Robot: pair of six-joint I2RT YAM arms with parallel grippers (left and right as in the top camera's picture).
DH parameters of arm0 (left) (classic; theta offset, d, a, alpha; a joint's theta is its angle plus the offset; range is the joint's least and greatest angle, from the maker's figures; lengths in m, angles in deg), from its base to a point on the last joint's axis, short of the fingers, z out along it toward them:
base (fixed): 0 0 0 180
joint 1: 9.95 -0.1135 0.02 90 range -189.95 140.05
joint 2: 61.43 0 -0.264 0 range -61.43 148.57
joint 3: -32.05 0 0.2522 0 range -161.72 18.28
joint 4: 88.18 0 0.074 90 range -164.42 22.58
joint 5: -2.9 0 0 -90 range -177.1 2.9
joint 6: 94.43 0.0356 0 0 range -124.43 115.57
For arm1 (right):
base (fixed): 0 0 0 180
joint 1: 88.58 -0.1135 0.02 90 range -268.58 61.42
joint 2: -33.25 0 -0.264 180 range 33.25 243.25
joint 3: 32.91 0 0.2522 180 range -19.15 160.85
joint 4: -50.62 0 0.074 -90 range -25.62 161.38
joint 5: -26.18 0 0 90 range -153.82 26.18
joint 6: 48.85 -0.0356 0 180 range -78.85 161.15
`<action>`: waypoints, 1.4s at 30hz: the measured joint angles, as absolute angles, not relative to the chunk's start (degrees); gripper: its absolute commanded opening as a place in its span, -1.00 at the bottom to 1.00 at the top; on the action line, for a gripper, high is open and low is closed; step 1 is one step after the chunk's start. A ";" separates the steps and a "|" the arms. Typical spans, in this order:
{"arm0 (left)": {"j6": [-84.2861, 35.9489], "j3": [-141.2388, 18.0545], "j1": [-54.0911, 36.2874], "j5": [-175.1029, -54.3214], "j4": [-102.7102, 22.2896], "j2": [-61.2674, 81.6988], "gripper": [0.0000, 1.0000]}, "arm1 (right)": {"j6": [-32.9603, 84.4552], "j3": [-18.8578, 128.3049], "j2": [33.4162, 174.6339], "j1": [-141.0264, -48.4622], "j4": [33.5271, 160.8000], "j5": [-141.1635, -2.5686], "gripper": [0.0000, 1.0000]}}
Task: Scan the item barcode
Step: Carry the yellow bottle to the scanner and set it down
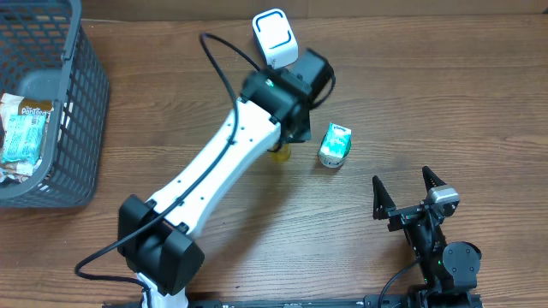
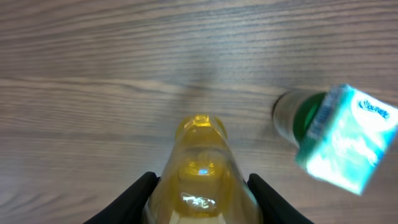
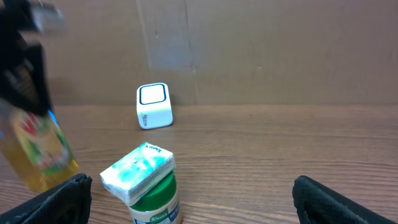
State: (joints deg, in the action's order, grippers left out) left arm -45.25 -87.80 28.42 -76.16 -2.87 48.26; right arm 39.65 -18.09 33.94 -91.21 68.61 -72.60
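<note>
The left gripper (image 2: 202, 194) is clamped on a yellow bottle (image 2: 200, 158), holding it just above the table (image 1: 445, 85), in front of the white scanner (image 1: 274, 36) and near a green-lidded jar (image 1: 335, 144) with a teal-and-white pack lying tilted on its lid. The right gripper (image 1: 401, 177) rests at the near right with its jaws spread wide, holding nothing. A dark basket (image 1: 86, 103) with snack packets sits at the far left.

The green-lidded jar (image 3: 155, 208) bears a "Knorr" logo (small print on the white scanner (image 3: 153, 106) is unreadable).
</note>
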 measured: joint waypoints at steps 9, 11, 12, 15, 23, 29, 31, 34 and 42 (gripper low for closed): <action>-47.44 -74.12 30.23 -75.87 -17.16 48.37 -0.10 | 39.67 -18.09 33.94 -91.21 68.61 -72.60 1.00; -47.59 -72.37 30.50 -75.87 -18.74 48.37 -0.10 | 39.63 -18.09 33.94 -91.19 68.59 -72.62 1.00; -47.61 -71.65 30.58 -75.85 -19.28 48.37 -0.10 | 39.65 -18.09 33.94 -91.21 68.61 -72.62 1.00; -47.65 -70.20 30.58 -75.83 -19.98 48.37 -0.07 | 39.65 -18.09 33.94 -91.21 68.63 -72.62 1.00; -47.70 -70.14 30.95 -75.94 -20.27 48.37 0.59 | 39.63 -18.09 33.94 -91.21 68.61 -72.62 1.00; -48.20 -70.14 30.95 -76.35 -20.31 48.37 1.00 | 39.63 -18.09 33.94 -91.19 68.61 -72.60 1.00; -48.20 -70.14 30.95 -76.38 -20.29 48.37 1.00 | 39.65 -18.09 33.94 -91.19 68.63 -72.60 1.00; -48.20 -70.14 30.95 -76.81 -20.33 48.37 1.00 | 39.65 -18.09 33.94 -91.19 68.61 -72.62 1.00; -47.54 -73.39 30.95 -77.64 -16.00 48.37 0.99 | 39.65 -18.09 33.94 -91.21 68.61 -72.62 1.00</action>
State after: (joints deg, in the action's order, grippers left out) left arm -47.54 -73.39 30.95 -77.64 -16.00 48.37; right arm 39.65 -18.09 33.94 -91.21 68.61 -72.62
